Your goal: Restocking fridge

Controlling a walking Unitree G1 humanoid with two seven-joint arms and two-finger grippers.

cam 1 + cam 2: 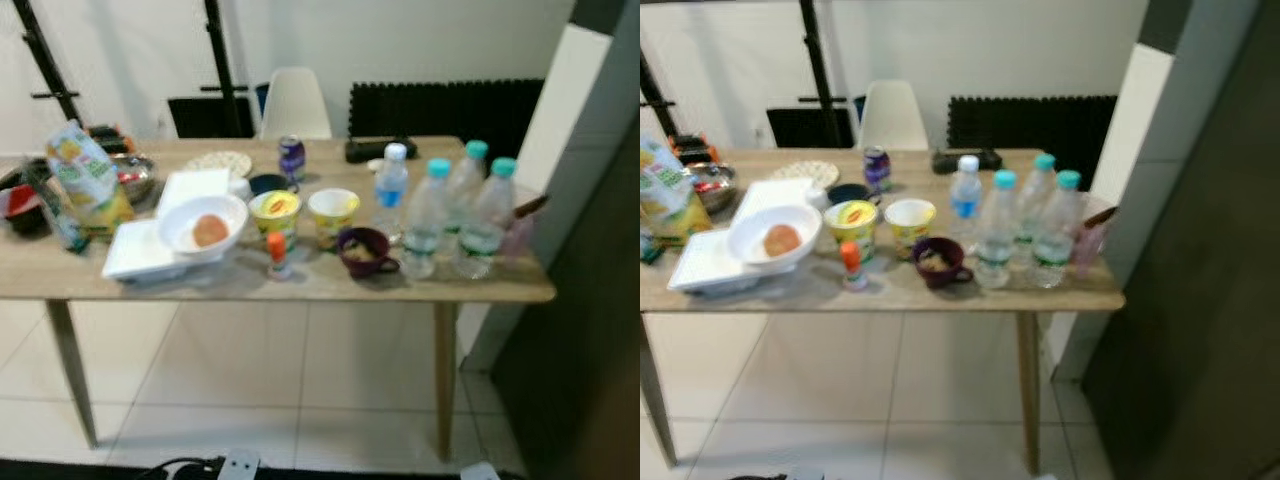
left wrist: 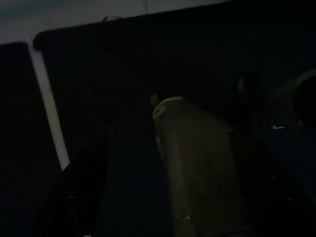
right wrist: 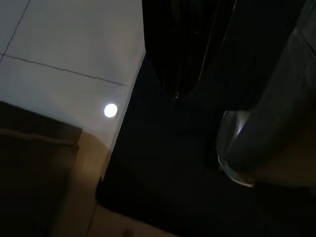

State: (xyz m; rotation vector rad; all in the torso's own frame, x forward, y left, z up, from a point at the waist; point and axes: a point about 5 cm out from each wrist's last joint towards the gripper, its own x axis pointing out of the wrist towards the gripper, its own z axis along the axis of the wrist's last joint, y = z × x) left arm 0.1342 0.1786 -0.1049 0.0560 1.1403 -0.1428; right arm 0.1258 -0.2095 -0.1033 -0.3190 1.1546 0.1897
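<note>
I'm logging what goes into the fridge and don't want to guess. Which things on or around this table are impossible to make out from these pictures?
- Purple can: label too blurred to read, head views.
- Dark mug: contents small and blurred.
- Snack bag: print unreadable; cut by the left edge in the right eye view.
- Pink item: mostly hidden behind the water bottles.
- Left wrist view: too dark to show the gripper's fingers clearly.

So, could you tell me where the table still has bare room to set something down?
The table's front edge is bare below the white tray, and the back right corner behind the water bottles is open. The middle, around the yellow cups and maroon mug, is crowded.
</note>
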